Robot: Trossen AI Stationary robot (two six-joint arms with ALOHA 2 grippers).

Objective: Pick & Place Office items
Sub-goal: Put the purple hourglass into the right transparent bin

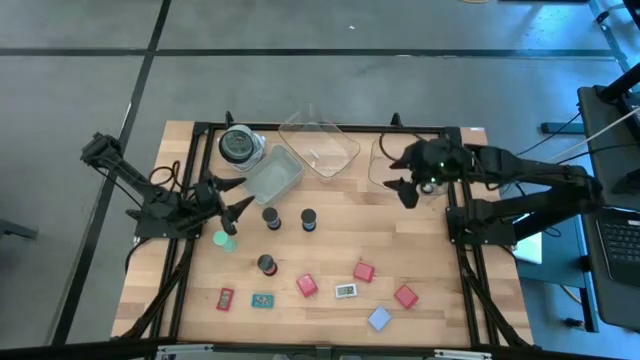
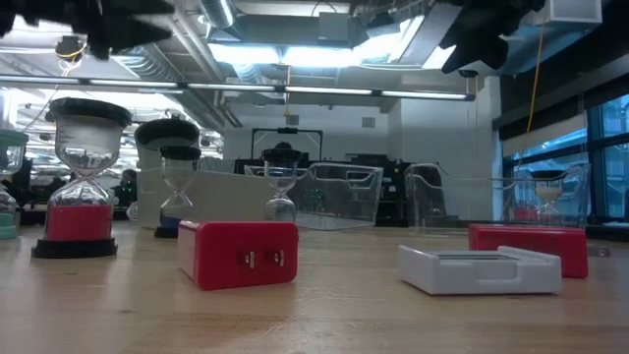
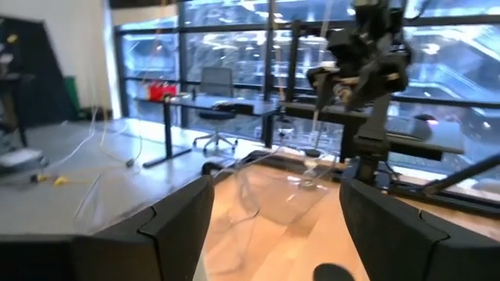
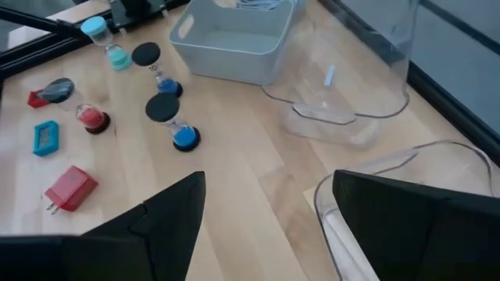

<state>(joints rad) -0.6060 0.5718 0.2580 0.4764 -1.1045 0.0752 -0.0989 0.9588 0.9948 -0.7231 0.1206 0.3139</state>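
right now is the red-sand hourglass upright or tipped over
Upright. The red-sand hourglass stands on its black base in the low view, dark cap on top, red sand settled in the lower bulb.

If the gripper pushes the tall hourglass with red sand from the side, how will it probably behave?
The red-sand hourglass with black end caps stands upright, tall over a narrow base, so a high push would probably tip it. Its round caps suggest it would then roll. The clear, thin waist looks fragile, so a low, gentle grip seems safer.
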